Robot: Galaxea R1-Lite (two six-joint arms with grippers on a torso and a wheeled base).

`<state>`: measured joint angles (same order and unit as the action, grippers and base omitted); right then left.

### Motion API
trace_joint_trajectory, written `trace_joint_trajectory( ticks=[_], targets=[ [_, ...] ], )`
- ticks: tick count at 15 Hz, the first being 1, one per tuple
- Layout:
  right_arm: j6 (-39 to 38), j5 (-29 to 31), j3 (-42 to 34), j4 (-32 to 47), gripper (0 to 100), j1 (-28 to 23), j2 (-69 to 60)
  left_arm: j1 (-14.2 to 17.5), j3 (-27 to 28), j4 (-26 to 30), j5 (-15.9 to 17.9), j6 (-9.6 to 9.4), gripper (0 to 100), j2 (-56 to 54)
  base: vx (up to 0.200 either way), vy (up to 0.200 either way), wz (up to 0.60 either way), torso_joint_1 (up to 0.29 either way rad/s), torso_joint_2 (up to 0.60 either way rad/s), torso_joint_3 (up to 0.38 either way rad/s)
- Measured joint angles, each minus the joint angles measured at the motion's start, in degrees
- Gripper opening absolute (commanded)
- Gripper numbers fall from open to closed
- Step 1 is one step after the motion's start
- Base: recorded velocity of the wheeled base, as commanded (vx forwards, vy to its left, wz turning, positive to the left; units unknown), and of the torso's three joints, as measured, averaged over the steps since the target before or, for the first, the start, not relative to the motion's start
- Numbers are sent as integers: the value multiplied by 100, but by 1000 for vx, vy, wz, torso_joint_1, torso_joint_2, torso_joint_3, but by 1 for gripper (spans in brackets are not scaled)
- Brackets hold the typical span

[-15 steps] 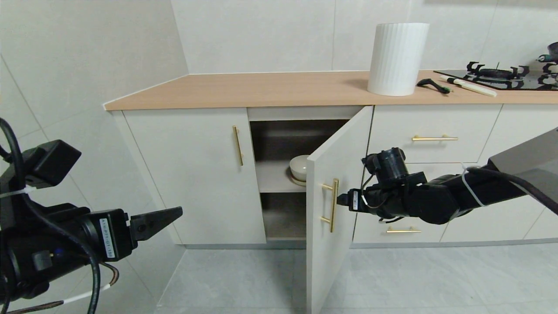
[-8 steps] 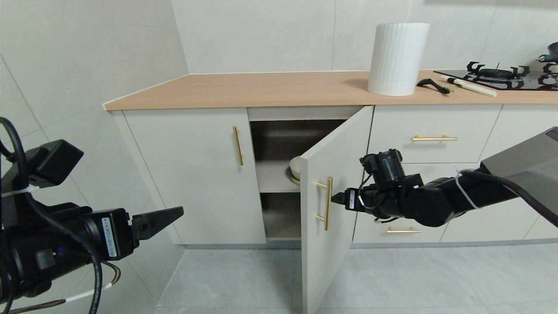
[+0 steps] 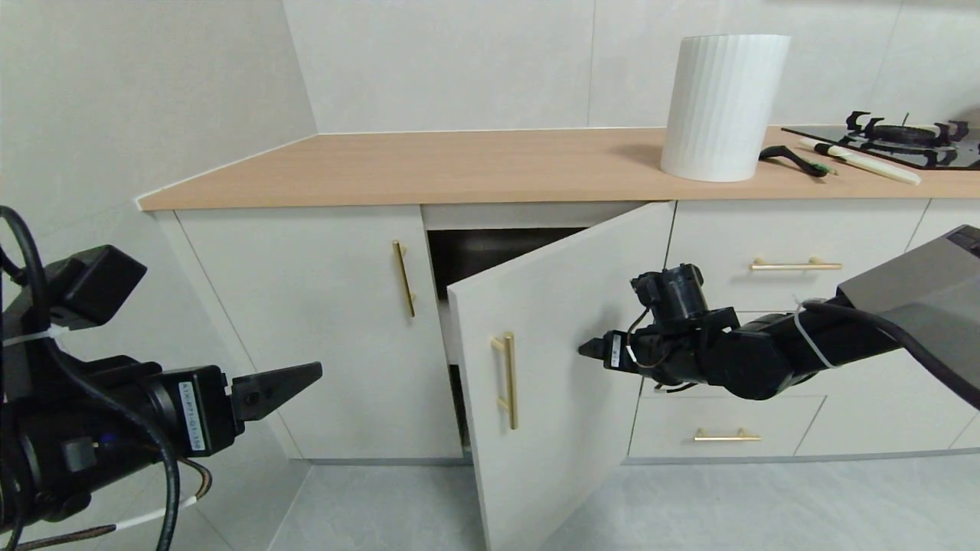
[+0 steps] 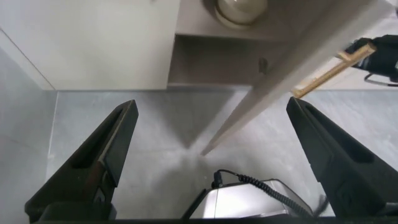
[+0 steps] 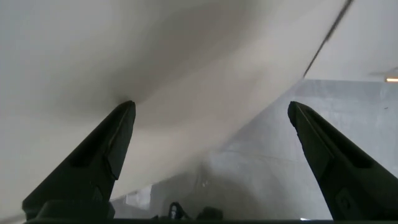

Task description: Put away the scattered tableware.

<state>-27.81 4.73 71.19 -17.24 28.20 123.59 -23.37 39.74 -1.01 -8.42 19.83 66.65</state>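
A small white label [image 3: 191,417] sits on the left arm's wrist and another [image 3: 615,350] on the right end effector [image 3: 589,350]; the print on both is too small to make out.

The left end effector [image 3: 276,386] hangs low at the near left, well apart from the cupboard. In its wrist view its fingers [image 4: 93,168] are spread wide with nothing between them. The right end effector is at the outer face of the cupboard door [image 3: 551,367], to the right of the gold handle [image 3: 507,380]. Its own view shows it wide open and empty, with the door's pale face close in front. I cannot tell whether a tip touches the door.

The door stands partly open, and in the head view it covers the shelf behind it. The left wrist view looks past the door's edge into the cupboard, where a cream bowl [image 4: 241,9] sits on the shelf [image 4: 205,22].

On the wooden desk [image 3: 459,164], far right, a white ribbed cylinder [image 3: 723,107] stands upright. Just to its right lie a black-handled utensil [image 3: 792,159] and a pale long utensil [image 3: 865,162], by the hob [image 3: 903,141].
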Motion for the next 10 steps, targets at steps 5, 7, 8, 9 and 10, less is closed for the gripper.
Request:
trace_joint_trajectory(
  ticks=[5, 7, 8, 9, 10],
  targets=[
    [-912, 11, 367, -583, 100, 123, 340, 0, 6, 0, 0, 6, 100, 0, 0, 0, 0, 0, 0, 0],
    [-1424, 82, 758, -797, 100, 127, 599, 0, 9, 0, 0, 9, 100, 0, 0, 0, 0, 0, 0, 0],
    [-1571, 165, 942, -805, 100, 129, 750, 0, 9, 0, 0, 11, 100, 0, 0, 0, 0, 0, 0, 0],
    [-1669, 268, 1111, -800, 100, 132, 898, 0, 9, 0, 0, 15, 100, 0, 0, 0, 0, 0, 0, 0],
    [-1738, 385, 1265, -800, 100, 134, 1026, -5, 9, -2, 9, 15, 100, 2, 0, 0, 0, 0, 0, 0]
  ],
)
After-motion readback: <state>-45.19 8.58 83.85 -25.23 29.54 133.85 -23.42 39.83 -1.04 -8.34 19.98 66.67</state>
